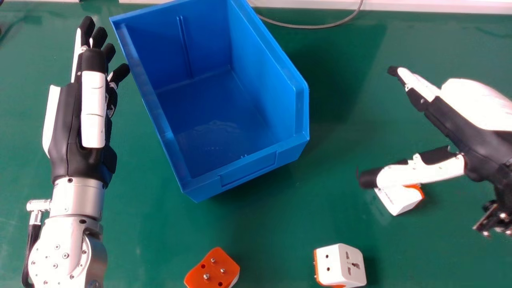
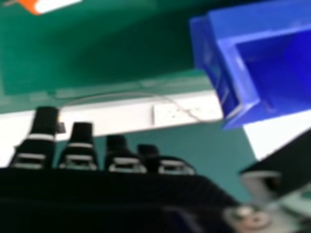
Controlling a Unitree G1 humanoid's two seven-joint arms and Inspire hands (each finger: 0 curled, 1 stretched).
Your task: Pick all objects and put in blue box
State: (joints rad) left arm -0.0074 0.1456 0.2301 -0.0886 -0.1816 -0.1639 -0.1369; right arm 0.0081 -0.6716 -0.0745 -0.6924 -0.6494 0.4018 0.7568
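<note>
My right hand is over the right side of the table with its fingers straight, its thumb passing over a white and orange adapter. The right hand shows its straight fingers in its own view. An orange-faced adapter lies at the bottom middle, and a white adapter with an orange base to its right. The blue box holds nothing visible. Left of it rests my left hand, fingers extended. In the right hand view there are the blue box and part of an orange and white adapter.
A green table lies under everything. A grey cable curves along its back edge. In the right hand view a white strip with sockets runs past the fingers.
</note>
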